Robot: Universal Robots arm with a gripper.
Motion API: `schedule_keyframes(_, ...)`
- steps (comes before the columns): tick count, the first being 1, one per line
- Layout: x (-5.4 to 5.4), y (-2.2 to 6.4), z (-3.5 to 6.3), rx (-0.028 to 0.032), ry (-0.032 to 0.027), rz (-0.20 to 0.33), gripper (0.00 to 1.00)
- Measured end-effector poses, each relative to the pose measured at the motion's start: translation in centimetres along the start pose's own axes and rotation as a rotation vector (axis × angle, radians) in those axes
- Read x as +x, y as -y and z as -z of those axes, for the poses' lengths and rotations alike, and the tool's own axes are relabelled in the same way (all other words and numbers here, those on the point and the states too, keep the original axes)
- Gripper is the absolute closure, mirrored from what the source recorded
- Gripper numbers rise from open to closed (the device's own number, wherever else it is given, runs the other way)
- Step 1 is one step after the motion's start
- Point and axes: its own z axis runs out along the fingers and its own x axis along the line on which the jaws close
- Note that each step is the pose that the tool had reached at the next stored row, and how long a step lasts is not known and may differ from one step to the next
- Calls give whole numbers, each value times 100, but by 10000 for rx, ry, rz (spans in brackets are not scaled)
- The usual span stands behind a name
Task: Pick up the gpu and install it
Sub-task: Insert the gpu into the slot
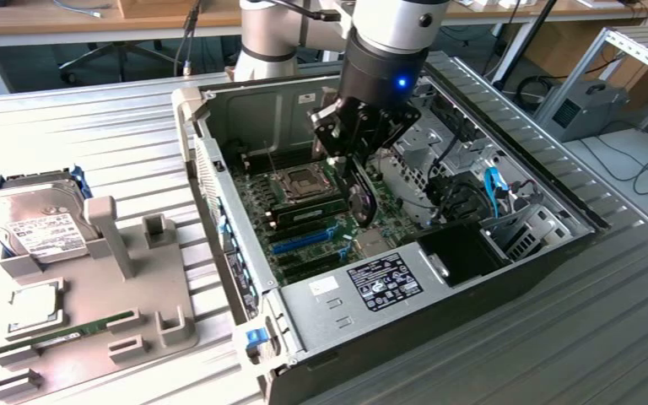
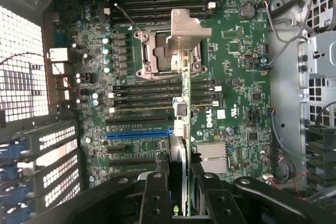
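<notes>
The gripper [image 2: 178,192] is clamped on the gpu [image 2: 180,106], which hangs edge-on inside the computer case [image 1: 504,261], above the motherboard and near one end of the blue slot [image 2: 139,134]. The card's silver bracket seems to point toward the board. If it comes down askew to the blue slot, it could strike components or jam.

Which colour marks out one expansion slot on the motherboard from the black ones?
Blue. The slot shows best in the wrist view.
</notes>
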Motion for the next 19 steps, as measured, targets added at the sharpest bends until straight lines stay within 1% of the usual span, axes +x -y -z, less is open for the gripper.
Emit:
schedule_keyframes(8,-42,-6,-1,-8,-25,776,74)
schedule_keyframes(19,-45,-7,-1,-16,-51,1584,74)
